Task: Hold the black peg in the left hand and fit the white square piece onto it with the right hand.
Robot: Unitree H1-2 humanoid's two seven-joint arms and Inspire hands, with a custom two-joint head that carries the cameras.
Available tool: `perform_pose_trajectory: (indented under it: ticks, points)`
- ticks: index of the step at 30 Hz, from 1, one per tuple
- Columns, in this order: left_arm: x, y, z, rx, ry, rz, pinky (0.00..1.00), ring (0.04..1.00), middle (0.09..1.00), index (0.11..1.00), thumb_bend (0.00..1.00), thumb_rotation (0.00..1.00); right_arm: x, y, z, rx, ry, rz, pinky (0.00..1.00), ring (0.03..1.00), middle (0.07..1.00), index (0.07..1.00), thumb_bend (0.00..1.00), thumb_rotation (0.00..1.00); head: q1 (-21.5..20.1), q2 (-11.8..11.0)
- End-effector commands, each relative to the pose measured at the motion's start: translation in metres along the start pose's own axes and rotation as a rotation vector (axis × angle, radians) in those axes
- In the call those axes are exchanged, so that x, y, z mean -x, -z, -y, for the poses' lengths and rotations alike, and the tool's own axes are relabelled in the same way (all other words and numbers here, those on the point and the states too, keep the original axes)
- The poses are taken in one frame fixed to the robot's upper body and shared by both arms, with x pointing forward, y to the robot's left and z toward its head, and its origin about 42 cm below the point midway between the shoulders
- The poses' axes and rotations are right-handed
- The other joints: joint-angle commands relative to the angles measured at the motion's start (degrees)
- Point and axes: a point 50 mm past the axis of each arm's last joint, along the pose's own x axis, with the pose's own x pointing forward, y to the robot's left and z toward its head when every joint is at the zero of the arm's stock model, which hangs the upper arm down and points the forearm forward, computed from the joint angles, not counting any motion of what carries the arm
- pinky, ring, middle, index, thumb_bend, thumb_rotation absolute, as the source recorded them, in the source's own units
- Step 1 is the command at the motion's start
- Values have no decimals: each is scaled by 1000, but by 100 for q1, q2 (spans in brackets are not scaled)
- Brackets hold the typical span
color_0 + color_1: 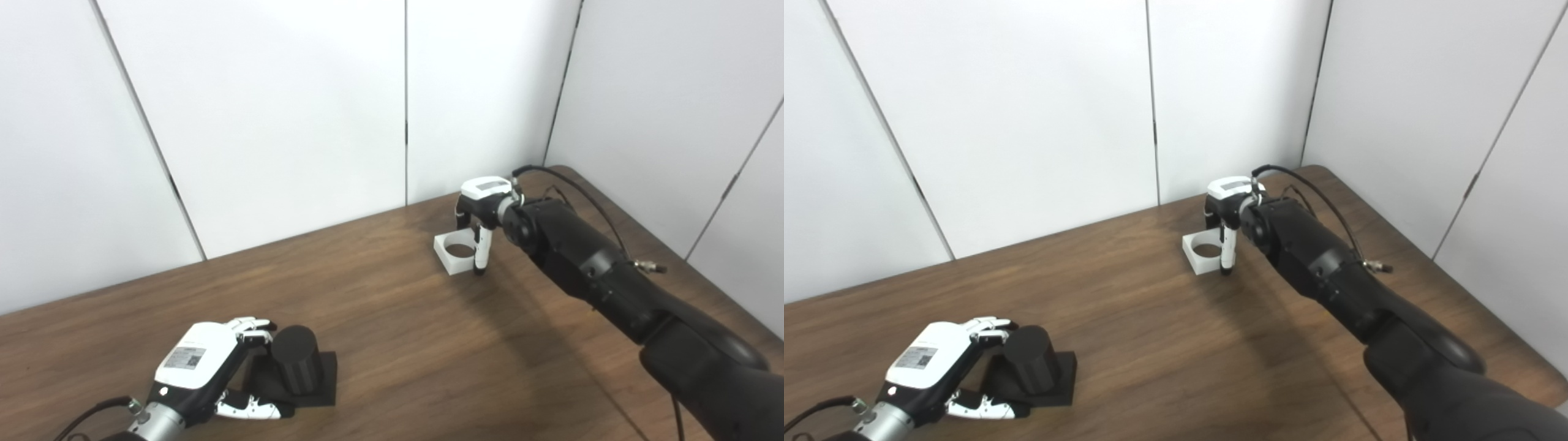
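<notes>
The black peg (297,358), a thick cylinder on a square black base, stands on the table at the near left. My left hand (205,364) lies beside it, fingers (252,327) against the cylinder's far side and thumb along the base's front edge, spread and not clamped. Far right of centre, the white square piece (456,253) with a round hole lies flat on the table. My right hand (481,211) hovers over it pointing down, its thumb tip at the piece's near right corner and its dark fingers behind the far edge. The piece rests on the wood.
The brown wooden table (392,318) ends at white wall panels behind and to the right. A cable loops over the right forearm (588,263). Bare wood lies between the peg and the white piece.
</notes>
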Motion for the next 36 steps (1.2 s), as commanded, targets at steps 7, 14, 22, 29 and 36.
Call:
perform_pose_trajectory:
  ticks: [7, 14, 22, 29, 36]
  points:
    - [19, 8, 34, -32, 197, -62, 726, 845, 822, 490, 524, 65, 16, 1, 34, -12, 167, 113, 912, 868, 764, 479, 520, 130, 407, 142]
    - [14, 4, 36, -39, 195, -60, 717, 838, 816, 490, 524, 69, 33, -13, 51, 19, 231, 210, 903, 877, 760, 480, 519, 132, 592, 162]
    - [7, -1, 38, -25, 181, -66, 716, 841, 814, 490, 524, 69, 55, -42, 67, 32, 258, 345, 869, 868, 761, 480, 519, 131, 1195, 259]
    - [2, -9, 37, -31, 175, -61, 724, 848, 814, 490, 524, 70, 74, -67, 78, 64, 278, 470, 852, 850, 754, 479, 519, 132, 1593, 390]
    - [-2, -15, 35, -31, 170, -67, 717, 841, 813, 490, 523, 72, 96, -96, 81, 96, 290, 583, 843, 849, 754, 479, 522, 133, 1941, 475]
